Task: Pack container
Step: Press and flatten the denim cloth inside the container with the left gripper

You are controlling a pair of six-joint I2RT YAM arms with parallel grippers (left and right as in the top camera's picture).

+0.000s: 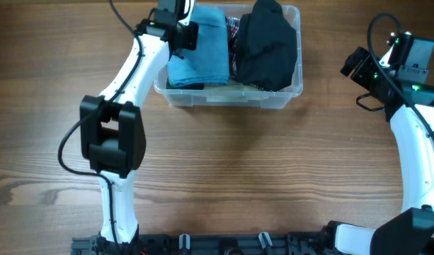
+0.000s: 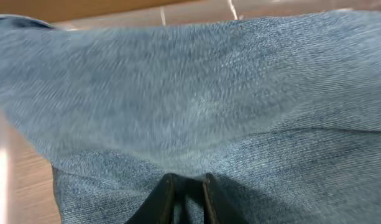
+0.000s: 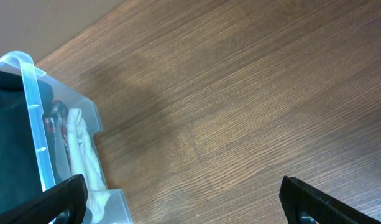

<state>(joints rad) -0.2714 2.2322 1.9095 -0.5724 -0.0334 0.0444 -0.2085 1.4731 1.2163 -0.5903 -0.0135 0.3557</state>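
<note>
Overhead view: the left arm (image 1: 124, 92) is extending from its base at the near table edge, up and across to the container (image 1: 231, 99), with its elbow housing bending over the table and its forearm slanting toward the bin's left end. The left gripper (image 1: 180, 32) is pointing down onto the blue denim garment (image 1: 202, 53). In the left wrist view, the left gripper (image 2: 189, 183) is showing 2 dark fingers (image 2: 168, 199) drawn almost together and pinching a fold of the blue denim garment (image 2: 209, 99), which is filling nearly the whole frame.

The right arm (image 1: 415, 142) is curving up along the right side, well apart from the bin. The right gripper (image 1: 358, 67) is facing the bin's right end. In the right wrist view, the right gripper (image 3: 184, 186) is holding its jaws spread wide over bare wood and gripping nothing.

The container is sitting at the far centre of the wooden table (image 1: 273, 177). It is holding the denim on the left, a black garment (image 1: 270, 46) on the right and a checked garment (image 1: 234, 32) between the 2. In the right wrist view, the container (image 3: 28, 93) is showing its clear rim and a white cloth (image 3: 78, 143) through the wall.

A green light (image 1: 415, 87) is glowing on the right wrist housing. The table grain is running left to right.
</note>
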